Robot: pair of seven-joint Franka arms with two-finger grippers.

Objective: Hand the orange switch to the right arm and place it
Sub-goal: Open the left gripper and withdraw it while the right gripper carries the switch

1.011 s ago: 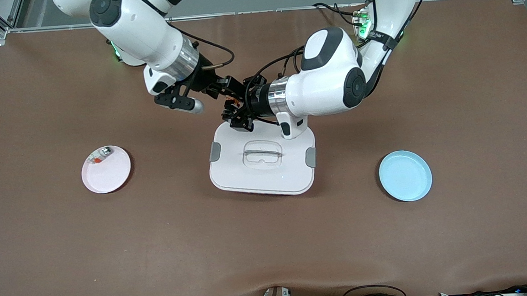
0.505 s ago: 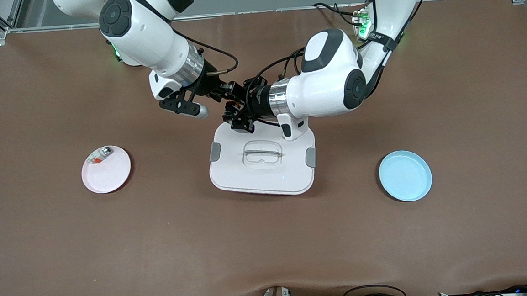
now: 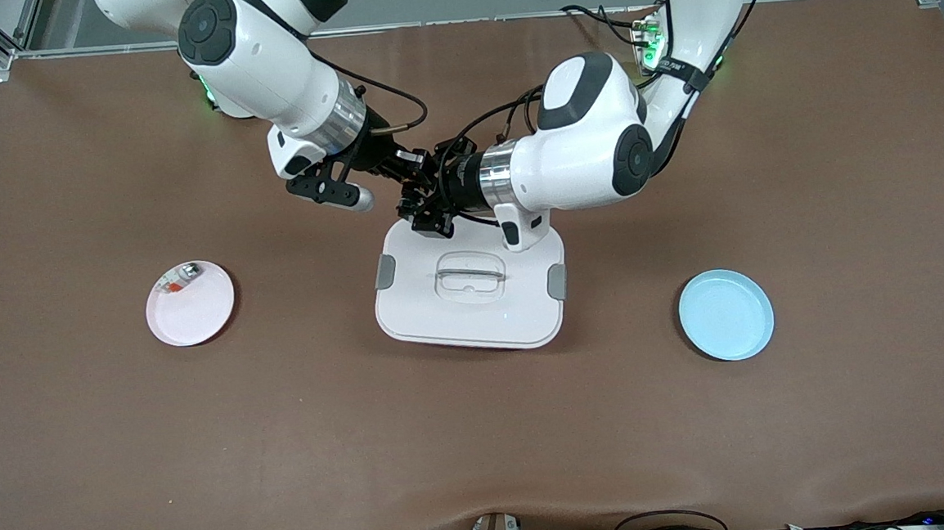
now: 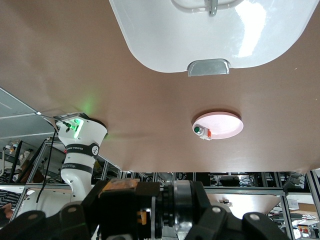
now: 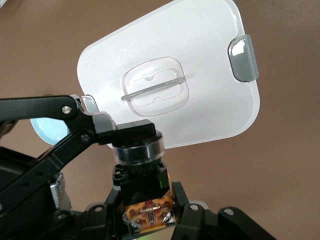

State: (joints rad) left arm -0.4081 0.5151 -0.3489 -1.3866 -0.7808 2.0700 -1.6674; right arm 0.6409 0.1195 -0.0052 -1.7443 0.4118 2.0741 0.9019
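front high; wrists close; share white lid (image 3: 470,285).

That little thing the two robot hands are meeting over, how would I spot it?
Find the white lidded box mid-table; above its edge nearest the robots' bases, the left gripper and right gripper meet. Both are shut on the orange switch, a tiny black part with orange trim.

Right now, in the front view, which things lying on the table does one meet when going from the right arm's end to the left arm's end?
Pink plate carrying a small silver-and-red piece → white lidded box → blue plate.
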